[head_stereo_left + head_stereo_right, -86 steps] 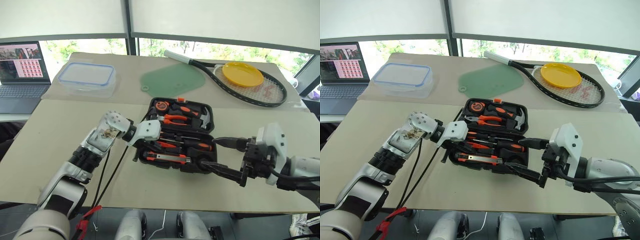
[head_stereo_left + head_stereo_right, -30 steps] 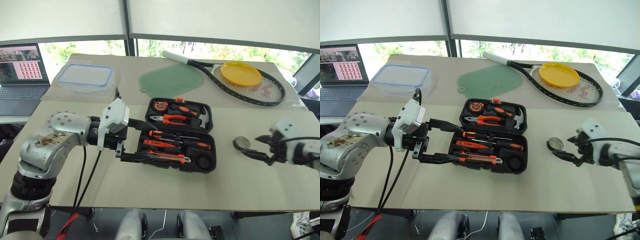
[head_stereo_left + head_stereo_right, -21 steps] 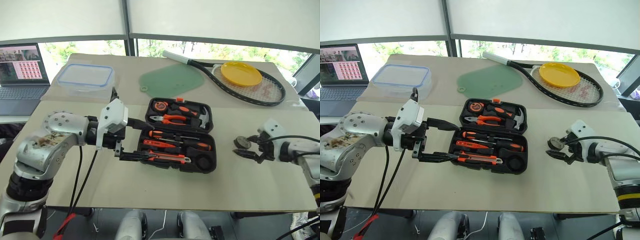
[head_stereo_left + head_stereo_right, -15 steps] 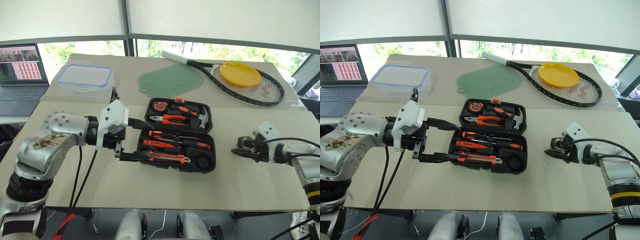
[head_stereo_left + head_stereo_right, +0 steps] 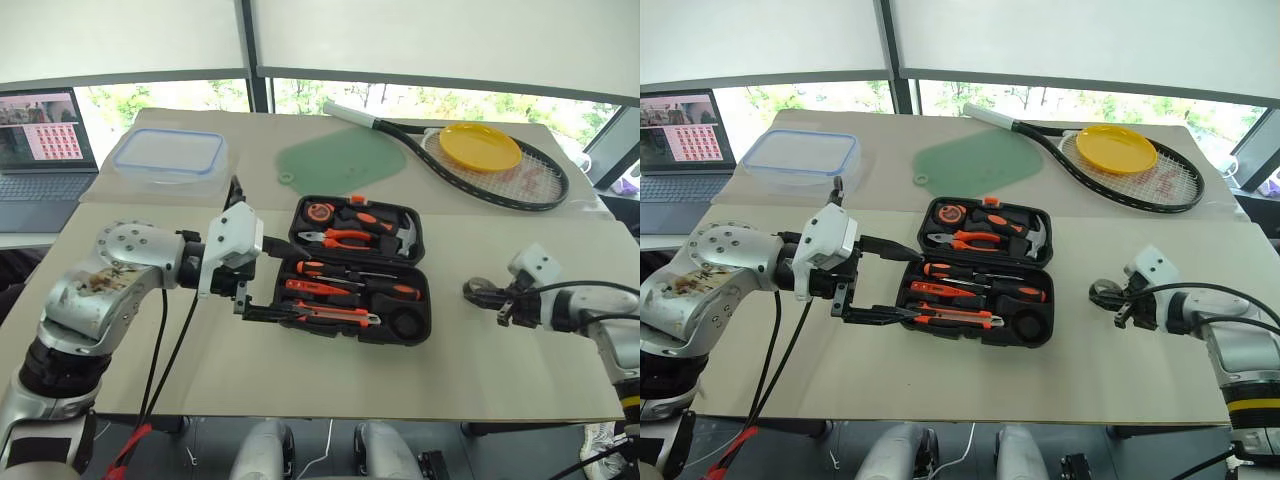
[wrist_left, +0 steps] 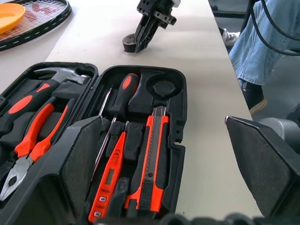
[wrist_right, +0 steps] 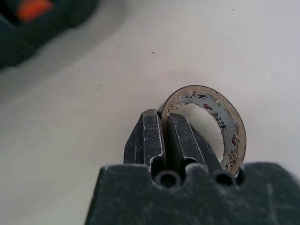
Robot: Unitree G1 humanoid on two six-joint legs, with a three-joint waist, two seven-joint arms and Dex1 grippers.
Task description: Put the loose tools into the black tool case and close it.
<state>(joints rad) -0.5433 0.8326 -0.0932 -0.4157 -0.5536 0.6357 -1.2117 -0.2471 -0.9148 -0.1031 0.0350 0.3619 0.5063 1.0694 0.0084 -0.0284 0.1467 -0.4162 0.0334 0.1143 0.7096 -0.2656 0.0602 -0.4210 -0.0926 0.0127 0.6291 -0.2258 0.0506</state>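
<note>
Left eye view: beige table, windows behind.

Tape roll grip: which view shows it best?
The right wrist view: the right hand pinches the tape roll wall, one finger inside the ring. The eye views show it small beside the tool case; the left wrist view shows it far off.

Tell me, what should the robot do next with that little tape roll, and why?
Probably lift it toward the case. The right gripper is shut on the tape roll's wall, out on the table, and the black tool case lies open with a round recess empty.
</note>
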